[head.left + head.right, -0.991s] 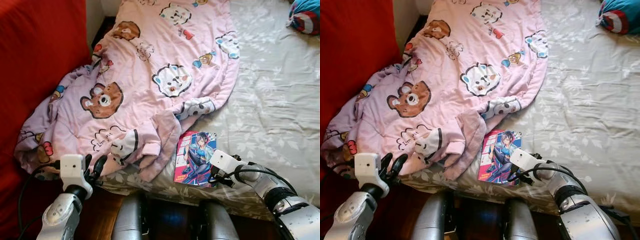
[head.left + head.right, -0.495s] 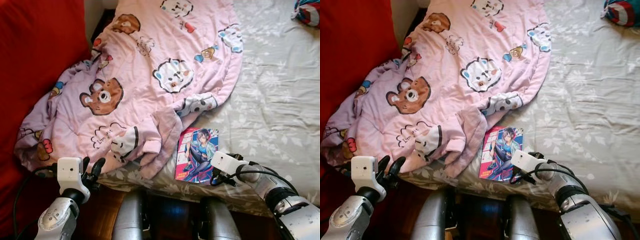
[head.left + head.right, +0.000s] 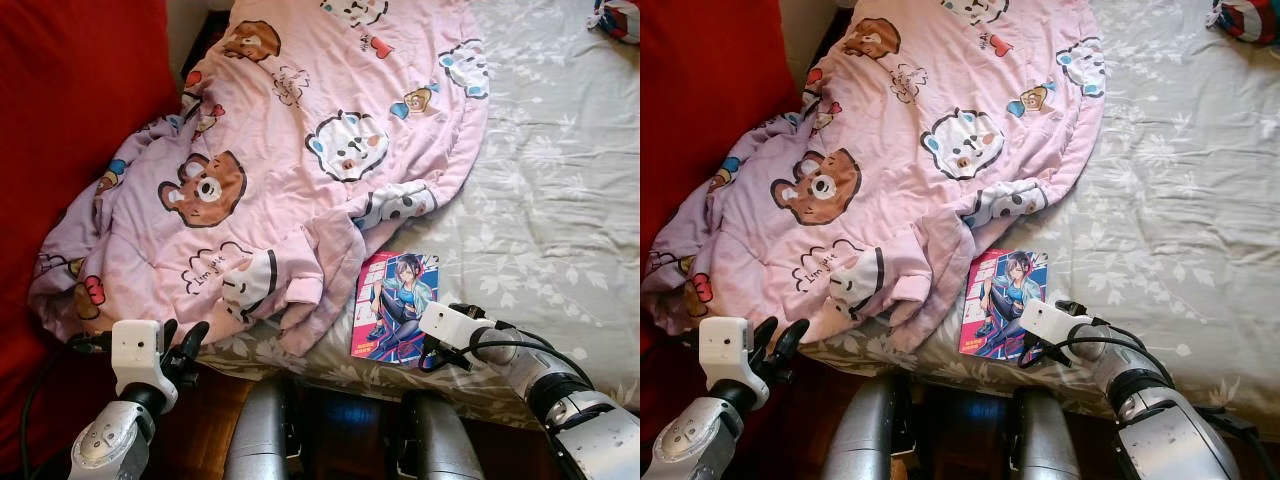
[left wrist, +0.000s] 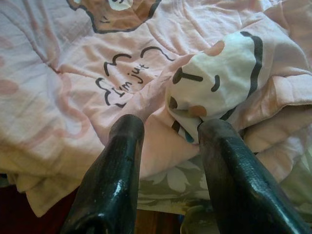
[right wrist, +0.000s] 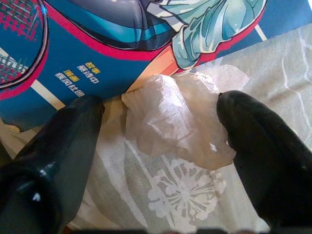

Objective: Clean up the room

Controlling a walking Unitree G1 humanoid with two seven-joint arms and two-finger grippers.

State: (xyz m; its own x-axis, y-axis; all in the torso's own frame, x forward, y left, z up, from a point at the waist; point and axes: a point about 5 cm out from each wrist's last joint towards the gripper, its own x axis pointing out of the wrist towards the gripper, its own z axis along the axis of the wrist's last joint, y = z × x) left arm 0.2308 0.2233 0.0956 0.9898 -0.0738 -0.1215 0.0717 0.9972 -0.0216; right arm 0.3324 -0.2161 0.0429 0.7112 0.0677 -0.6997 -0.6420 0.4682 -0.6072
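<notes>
Hovering over a crumpled bit of clear plastic wrap [image 5: 178, 119] at the near edge of the bed [image 3: 560, 200].
Right claw [image 5: 161, 161] has its fingers spread wide apart, one on each side of the wrap, which lies on the grey floral sheet touching the bottom edge of a comic book [image 3: 393, 305] with a blue and red anime cover. That book lies flat just beside the rumpled pink cartoon-bear blanket [image 3: 300, 150]. Left claw [image 4: 168, 146] sits low at the bed's near-left corner, fingers apart and holding nothing, aimed at a blanket fold. Red fabric [image 3: 70, 120] fills the left side.
</notes>
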